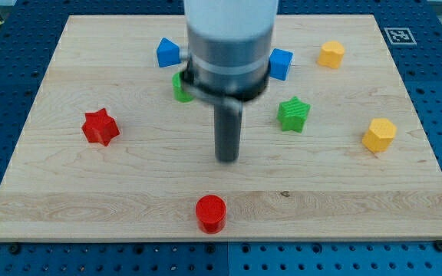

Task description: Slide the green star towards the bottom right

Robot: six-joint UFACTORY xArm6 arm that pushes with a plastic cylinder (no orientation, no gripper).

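The green star [293,113] lies on the wooden board [67,192] right of centre. My tip [227,158] is the lower end of the dark rod at the board's middle. It stands to the left of the star and a little below it, apart from it. No block touches the tip. The arm's grey body covers the upper middle of the board.
A green block [180,88] shows partly behind the arm. A blue block [168,52] and a blue cube [281,63] lie near the top. Yellow blocks lie at the top right [331,54] and right [379,135]. A red star [100,126] is left, a red cylinder [210,213] at the bottom.
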